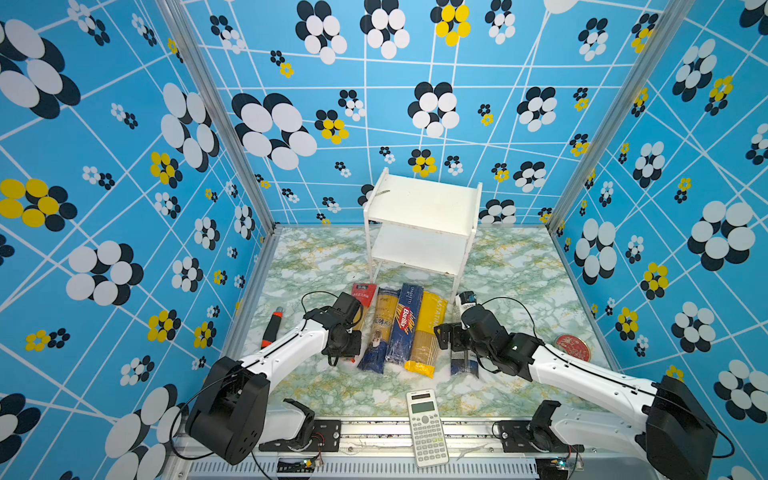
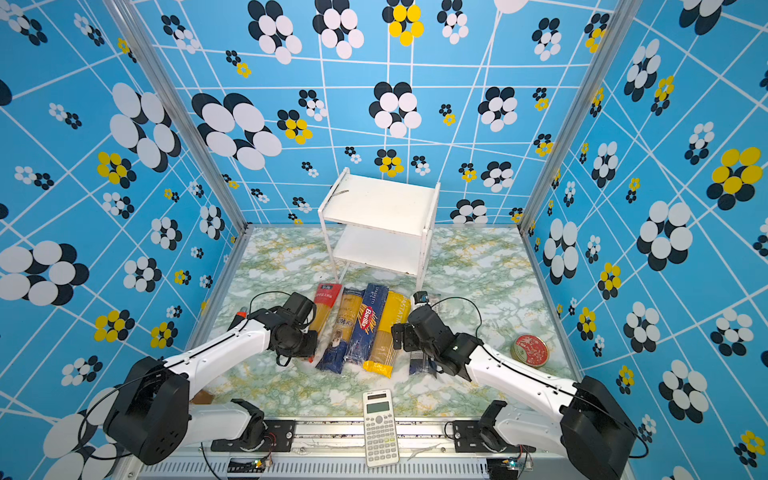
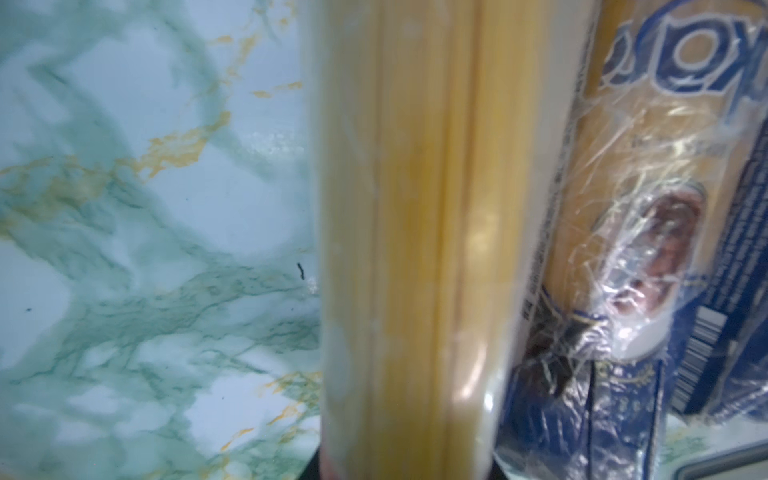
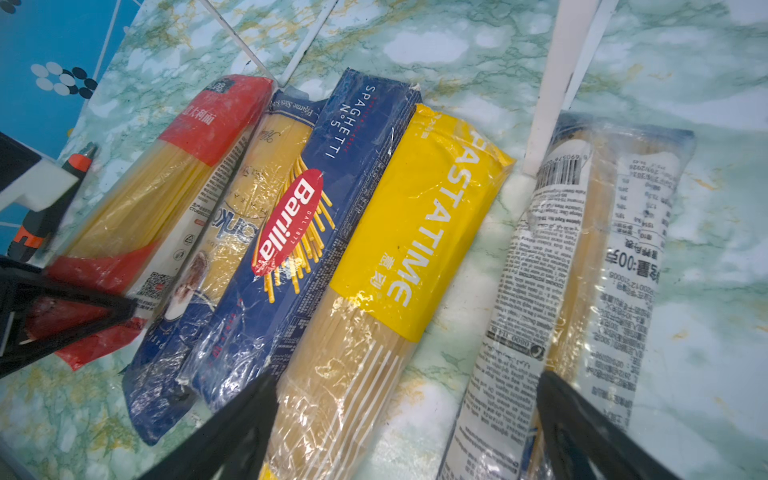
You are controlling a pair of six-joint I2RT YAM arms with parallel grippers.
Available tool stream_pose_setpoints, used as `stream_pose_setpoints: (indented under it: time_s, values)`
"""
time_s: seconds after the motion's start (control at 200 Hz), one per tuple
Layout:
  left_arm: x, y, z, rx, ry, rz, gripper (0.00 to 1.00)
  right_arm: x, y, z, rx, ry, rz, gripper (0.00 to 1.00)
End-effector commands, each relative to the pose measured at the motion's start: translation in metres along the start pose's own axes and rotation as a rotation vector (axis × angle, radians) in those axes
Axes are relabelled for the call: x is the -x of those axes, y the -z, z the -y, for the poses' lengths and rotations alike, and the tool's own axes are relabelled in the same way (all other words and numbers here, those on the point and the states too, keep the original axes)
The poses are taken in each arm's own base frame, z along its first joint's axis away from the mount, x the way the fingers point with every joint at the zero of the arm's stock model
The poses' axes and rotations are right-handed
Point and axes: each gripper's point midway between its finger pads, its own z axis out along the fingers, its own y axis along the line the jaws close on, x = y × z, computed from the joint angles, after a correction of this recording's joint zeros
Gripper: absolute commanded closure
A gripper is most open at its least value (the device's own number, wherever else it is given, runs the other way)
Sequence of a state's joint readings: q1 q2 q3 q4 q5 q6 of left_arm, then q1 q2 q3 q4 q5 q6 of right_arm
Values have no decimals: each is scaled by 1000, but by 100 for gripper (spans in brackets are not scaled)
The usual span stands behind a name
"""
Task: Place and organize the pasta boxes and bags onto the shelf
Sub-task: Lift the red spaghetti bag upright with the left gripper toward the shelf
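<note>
While left gripper (image 4: 124, 309) pinches red-ended bag (image 4: 166, 199), right gripper (image 4: 407, 432) gapes

Five packs (image 4: 316, 199) lie on the table (image 1: 519, 270) just in front of the shelf (image 1: 424, 201). Spread fingers (image 4: 232, 424) hang over the yellow bag (image 4: 424, 216) and a navy-ended bag (image 4: 602, 249) beside a shelf leg (image 4: 550, 116).

You have five spaghetti packs in all. One red-ended clear bag (image 4: 195, 166) is at the left gripper (image 4: 79, 309). One navy-ended clear bag (image 4: 249, 195), one Barilla box (image 4: 332, 174) and one yellow bag (image 4: 419, 216) lie between your two grippers. A second navy-ended clear bag (image 4: 582, 270) is by the right gripper (image 4: 407, 380). One shelf (image 1: 424, 199) with two tiers stands beyond both. There is one calculator (image 1: 426, 428) back toward the arm bases, one utility knife (image 1: 271, 328) outside the left gripper and one red tin (image 1: 572, 347) outside the right.
</note>
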State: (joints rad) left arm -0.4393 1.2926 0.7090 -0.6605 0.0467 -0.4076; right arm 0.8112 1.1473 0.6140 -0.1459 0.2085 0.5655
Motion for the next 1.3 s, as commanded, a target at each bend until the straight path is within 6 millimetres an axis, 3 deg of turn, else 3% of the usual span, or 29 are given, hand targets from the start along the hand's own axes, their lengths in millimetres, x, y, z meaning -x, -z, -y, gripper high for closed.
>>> stream_pose_setpoints:
  time_s: [0.0, 0.59, 0.825, 1.3]
  values:
    - [28, 28, 15, -91, 3, 153, 100, -3, 2, 3, -20, -8, -6, 1]
    - [28, 113, 25, -246, 48, 266, 100, -8, -1, 8, -39, -17, -12, 1]
    - [29, 146, 33, -442, 131, 328, 100, -8, -5, 7, -41, -11, -19, 1]
    - [53, 239, 43, -595, 114, 515, 100, -13, -17, 2, -39, 15, -62, 1]
